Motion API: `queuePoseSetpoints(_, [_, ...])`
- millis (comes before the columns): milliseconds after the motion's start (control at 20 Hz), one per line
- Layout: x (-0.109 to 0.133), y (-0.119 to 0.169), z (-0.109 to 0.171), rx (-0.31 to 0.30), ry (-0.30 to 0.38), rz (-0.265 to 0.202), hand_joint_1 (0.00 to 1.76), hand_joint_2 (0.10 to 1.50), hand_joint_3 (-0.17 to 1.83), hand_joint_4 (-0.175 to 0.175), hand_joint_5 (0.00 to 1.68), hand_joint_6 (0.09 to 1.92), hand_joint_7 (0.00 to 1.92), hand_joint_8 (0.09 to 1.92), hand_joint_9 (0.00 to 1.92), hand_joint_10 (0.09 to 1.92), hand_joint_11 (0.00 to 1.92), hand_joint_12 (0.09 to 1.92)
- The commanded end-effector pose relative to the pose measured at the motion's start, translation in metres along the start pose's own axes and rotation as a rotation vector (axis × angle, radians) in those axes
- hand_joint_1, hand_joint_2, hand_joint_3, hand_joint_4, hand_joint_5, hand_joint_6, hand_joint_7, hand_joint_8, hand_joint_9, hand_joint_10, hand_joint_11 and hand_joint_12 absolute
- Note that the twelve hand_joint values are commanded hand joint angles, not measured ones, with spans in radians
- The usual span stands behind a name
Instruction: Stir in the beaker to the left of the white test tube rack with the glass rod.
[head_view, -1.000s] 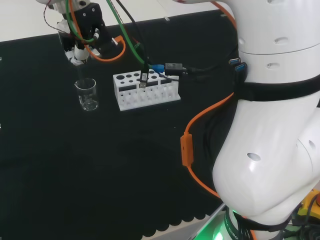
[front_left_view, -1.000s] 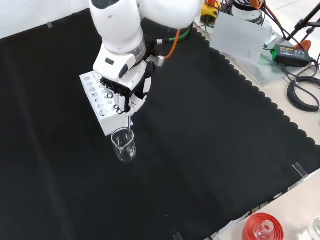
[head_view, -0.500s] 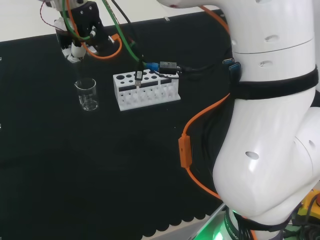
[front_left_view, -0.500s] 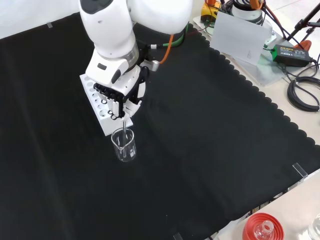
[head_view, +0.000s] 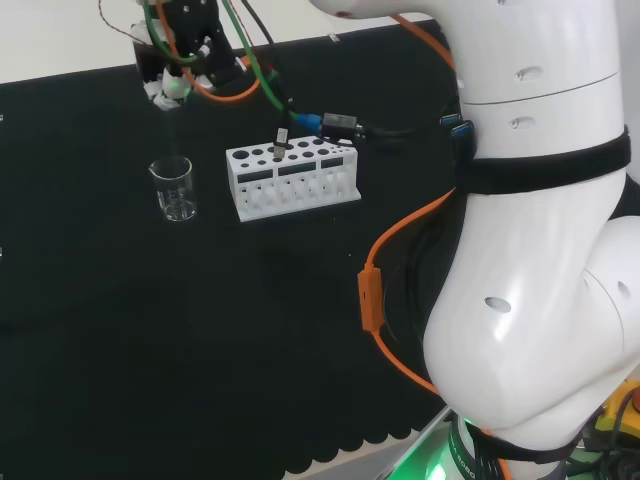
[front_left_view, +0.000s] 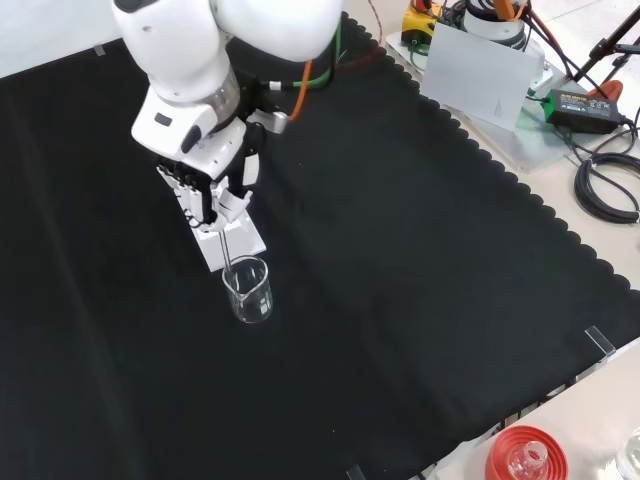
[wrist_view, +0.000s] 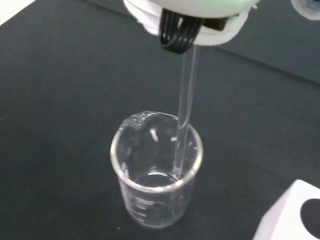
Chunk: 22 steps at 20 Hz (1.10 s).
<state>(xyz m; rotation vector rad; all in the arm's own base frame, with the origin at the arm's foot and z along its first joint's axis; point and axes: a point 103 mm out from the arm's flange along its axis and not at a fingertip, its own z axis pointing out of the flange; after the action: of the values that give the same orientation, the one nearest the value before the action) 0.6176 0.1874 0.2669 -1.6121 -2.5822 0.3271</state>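
Already well into the job, the hand (front_left_view: 213, 182) pinches the glass rod (wrist_view: 184, 105) with curled fingers above the beaker (front_left_view: 248, 289) beside the white test tube rack (head_view: 291, 181), its tip inside the glass, stirring apparently under way.

Head view: beaker (head_view: 175, 188) left of rack (head_view: 291, 180), rod (wrist_view: 184, 107) seemingly inside.

white test tube rack (front_left_view: 232, 246) mostly behind robot hand (front_left_view: 212, 190) | wrist view: corner cut off
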Motion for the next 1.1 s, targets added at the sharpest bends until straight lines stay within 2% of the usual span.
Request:
queuePoseSetpoints(50, [-0.024,-0.018,0.001,-0.001,0.015,0.022,1.32,0.75,0.52,-0.175,1.16,0.56,1.34,0.75,1.86,0.21,1.59,0.69])
queuePoseSetpoints(250, [-0.023,-0.029,-0.001,0.005,0.014,0.020,1.32,0.75,0.52,-0.175,1.16,0.56,1.34,0.75,1.86,0.22,1.59,0.69])
queuePoseSetpoints(450, [-0.010,-0.037,-0.004,-0.002,0.008,0.017,1.32,0.75,0.52,-0.175,1.16,0.56,1.34,0.76,1.86,0.22,1.59,0.69])
queuePoseSetpoints(550, [-0.006,-0.037,-0.001,0.023,-0.012,0.017,1.32,0.75,0.52,-0.175,1.16,0.56,1.34,0.76,1.86,0.22,1.59,0.69])
queuePoseSetpoints(900, [0.038,-0.043,-0.001,0.015,-0.025,-0.015,1.32,0.75,0.52,-0.175,1.16,0.57,1.33,0.76,1.86,0.22,1.59,0.69])
queuePoseSetpoints(1100, [0.053,-0.042,0.003,0.023,-0.018,-0.036,1.32,0.75,0.52,-0.175,1.16,0.57,1.33,0.76,1.86,0.22,1.59,0.69])
